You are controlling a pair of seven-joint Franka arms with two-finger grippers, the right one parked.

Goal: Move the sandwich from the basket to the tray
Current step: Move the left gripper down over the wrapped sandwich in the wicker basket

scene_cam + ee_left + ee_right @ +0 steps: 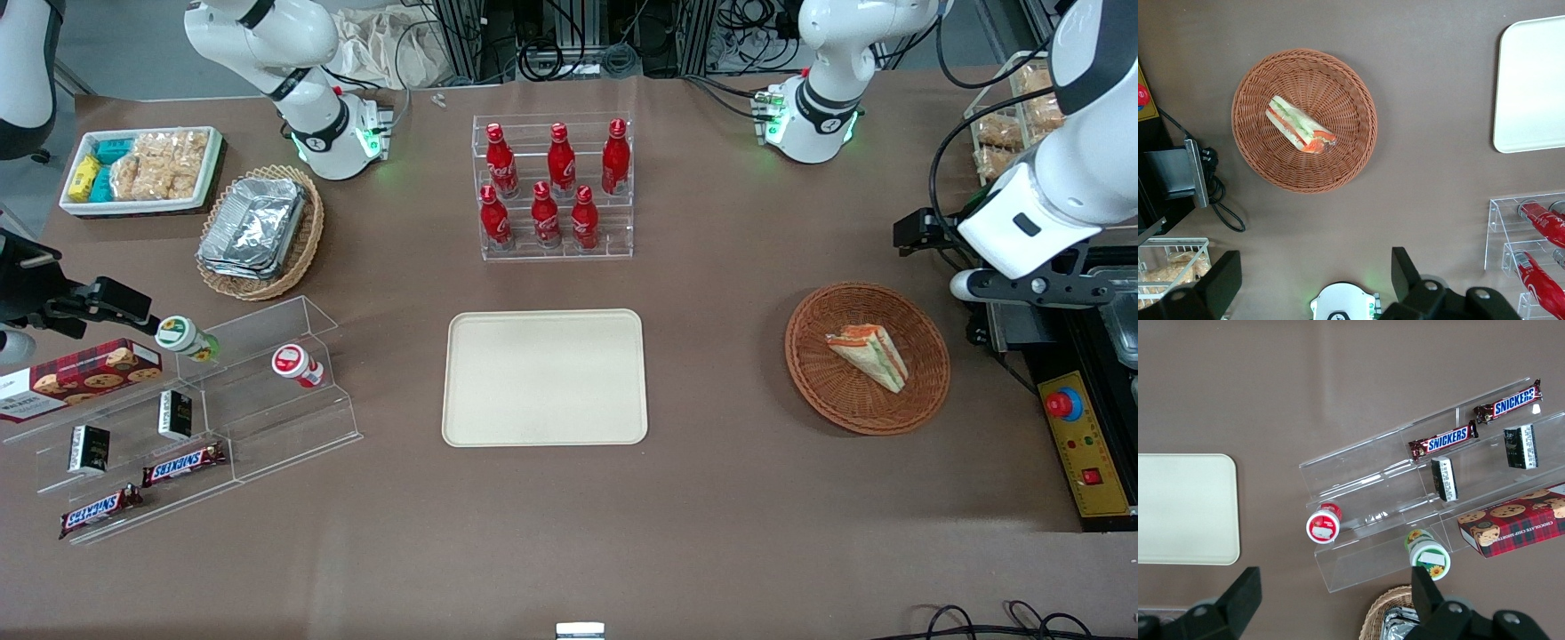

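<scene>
The sandwich [869,356] [1300,125], a pale wedge with orange and green stripes, lies in the round reddish-brown wicker basket [818,391] [1338,175] toward the working arm's end of the table. The cream tray [544,378] [1531,87] sits flat and bare mid-table, a hand's width or more from the basket. My left gripper [925,236] [1315,277] hangs high above the table, farther from the front camera than the basket and off its rim. Its fingers [1405,273] are spread wide, open, with nothing between them.
A clear rack of red bottles [556,187] stands farther back than the tray. A control box with a red button [1080,444] and a wire rack of bread [1005,133] border the working arm's end. Snack shelves [196,418], a foil-filled tan basket [258,231] and a white bin [142,169] lie toward the parked arm.
</scene>
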